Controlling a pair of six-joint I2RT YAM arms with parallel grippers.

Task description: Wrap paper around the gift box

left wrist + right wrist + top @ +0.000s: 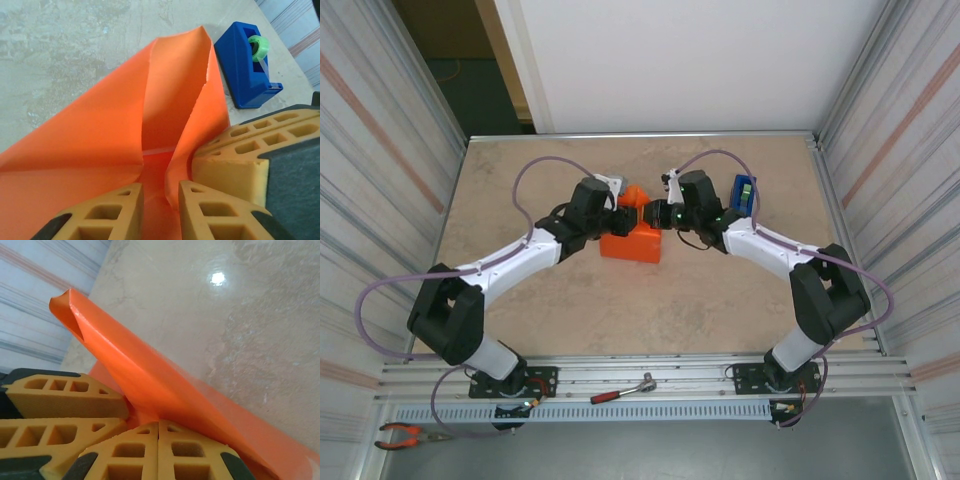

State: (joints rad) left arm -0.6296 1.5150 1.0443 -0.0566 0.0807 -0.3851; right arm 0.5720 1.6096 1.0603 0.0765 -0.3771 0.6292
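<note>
Orange thin paper sheet covers the gift box, mid-table.
Its upright flap stands straight ahead of our left gripper, jaws slightly parted; our right gripper, closed, presses it alongside.
</note>
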